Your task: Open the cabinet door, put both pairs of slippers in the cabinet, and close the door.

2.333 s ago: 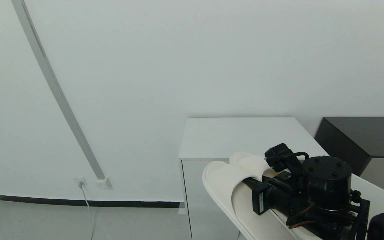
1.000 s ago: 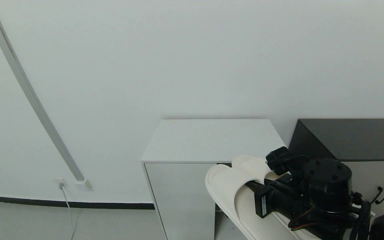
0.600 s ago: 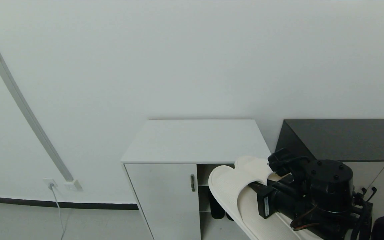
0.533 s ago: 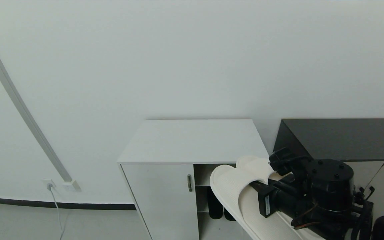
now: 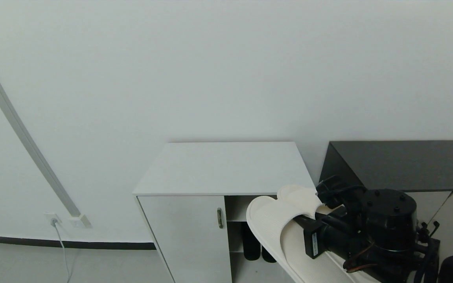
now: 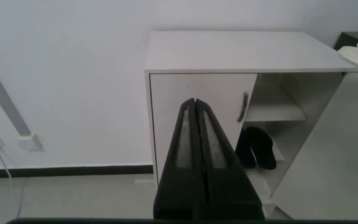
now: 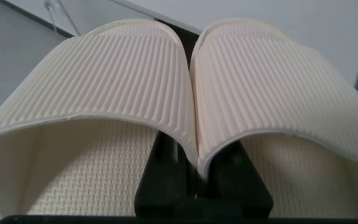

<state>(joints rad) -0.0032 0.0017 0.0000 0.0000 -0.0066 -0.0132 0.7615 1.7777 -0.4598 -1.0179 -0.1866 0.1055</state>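
Head view: right pincer (image 5: 303, 221) clamping cream slippers (image 5: 267, 220); beyond it, open cabinet (image 5: 218, 169) holds dark pair (image 5: 255, 248); placing, closing outstanding.

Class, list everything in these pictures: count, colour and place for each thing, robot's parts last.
white cabinet: one, white, against the wall, right side open.
black slippers: one pair, black, inside the cabinet's middle compartment.
cream slippers: one pair, cream, held before the cabinet.
dark cabinet: one, dark grey, right of the white cabinet.
wall socket: one, white, low on the wall.
wall strip: one, grey, slanting down the wall.
left gripper: one, black, shut, empty, facing the cabinet.
right gripper: one, black, shut on the cream slippers.
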